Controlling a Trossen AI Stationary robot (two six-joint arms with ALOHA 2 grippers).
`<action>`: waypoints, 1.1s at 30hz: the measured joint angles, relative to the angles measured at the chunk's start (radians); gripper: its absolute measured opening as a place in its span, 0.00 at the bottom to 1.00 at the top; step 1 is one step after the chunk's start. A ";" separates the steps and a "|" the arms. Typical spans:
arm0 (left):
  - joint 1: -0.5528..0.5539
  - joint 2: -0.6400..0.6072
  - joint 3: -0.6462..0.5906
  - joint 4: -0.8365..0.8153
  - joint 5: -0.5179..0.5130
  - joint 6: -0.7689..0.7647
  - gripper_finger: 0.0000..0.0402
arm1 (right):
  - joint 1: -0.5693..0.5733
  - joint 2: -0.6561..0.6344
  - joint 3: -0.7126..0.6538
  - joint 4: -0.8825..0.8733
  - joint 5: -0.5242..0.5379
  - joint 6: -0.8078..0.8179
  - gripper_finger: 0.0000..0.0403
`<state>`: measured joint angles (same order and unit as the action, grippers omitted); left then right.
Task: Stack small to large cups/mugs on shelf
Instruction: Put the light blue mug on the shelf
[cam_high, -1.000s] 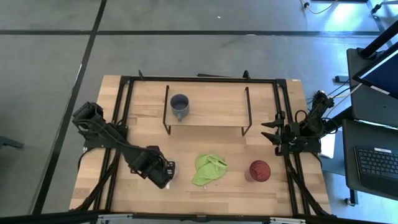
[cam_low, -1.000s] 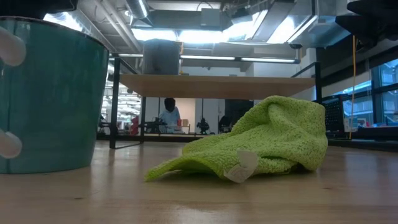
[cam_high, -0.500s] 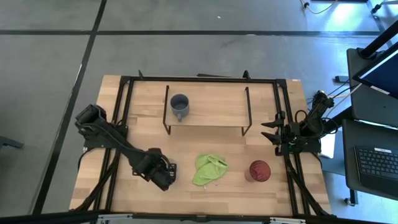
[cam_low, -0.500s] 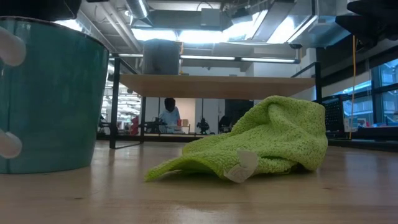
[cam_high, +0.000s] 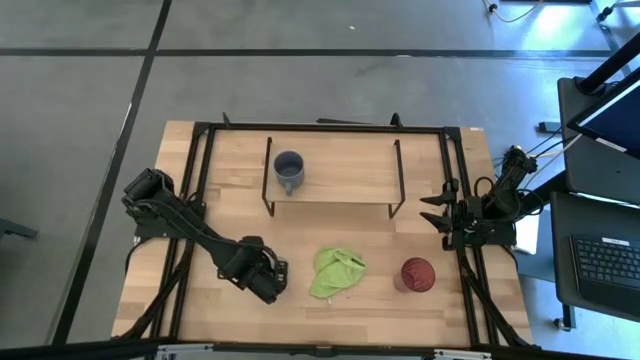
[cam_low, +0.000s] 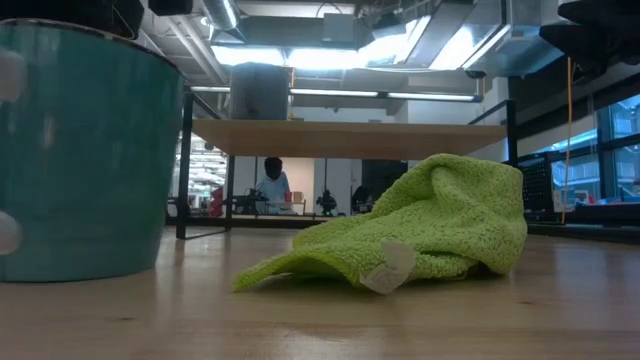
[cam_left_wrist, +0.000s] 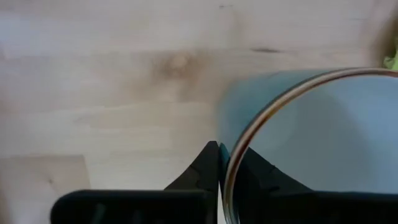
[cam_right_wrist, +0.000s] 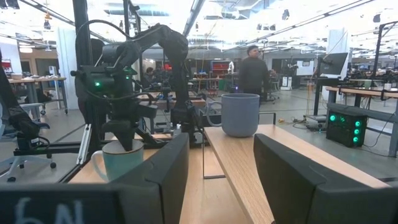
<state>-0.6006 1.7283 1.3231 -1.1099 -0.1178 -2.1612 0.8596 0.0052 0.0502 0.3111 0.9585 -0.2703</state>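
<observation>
A pale teal mug with a white handle (cam_low: 85, 160) stands on the table at the front left, and also shows in the right wrist view (cam_right_wrist: 118, 158). My left gripper (cam_high: 268, 283) is right above it and shut on its rim. A blue-grey mug (cam_high: 289, 170) stands on the left part of the light-wood shelf (cam_high: 345, 185). A dark red cup (cam_high: 417, 274) stands on the table at the front right. My right gripper (cam_high: 432, 215) waits open and empty at the table's right edge. My left gripper (cam_left_wrist: 226, 152) pinches the mug's wall at the rim (cam_left_wrist: 231, 163), one finger inside the mug and one outside. The fingers come from above, pointing down. The mug is upright, with its base at the tabletop in the low view.
A lime-green cloth (cam_high: 336, 272) lies crumpled between the pale mug and the red cup. The shelf's black wire legs (cam_high: 268, 190) stand at its ends, and the shelf has free room to the right of the blue-grey mug. A black frame (cam_high: 320, 128) runs round the table.
My left gripper has gone down and a little toward the table's right edge, onto the pale mug, and now covers it in the high view. In the low view the mug has shifted slightly to the right.
</observation>
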 joint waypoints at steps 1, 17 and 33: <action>0.004 0.000 0.000 -0.001 -0.004 0.002 0.04 | 0.000 0.000 0.000 0.000 0.000 0.000 0.45; 0.139 -0.012 0.321 -0.193 0.031 0.370 0.04 | 0.000 0.000 0.000 0.000 0.000 0.000 0.45; 0.405 0.001 0.652 -0.324 0.004 0.824 0.04 | 0.000 0.000 0.000 0.000 0.000 0.000 0.45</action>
<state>-0.1953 1.7290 1.9756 -1.4341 -0.1142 -1.3375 0.8593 0.0052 0.0502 0.3107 0.9585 -0.2700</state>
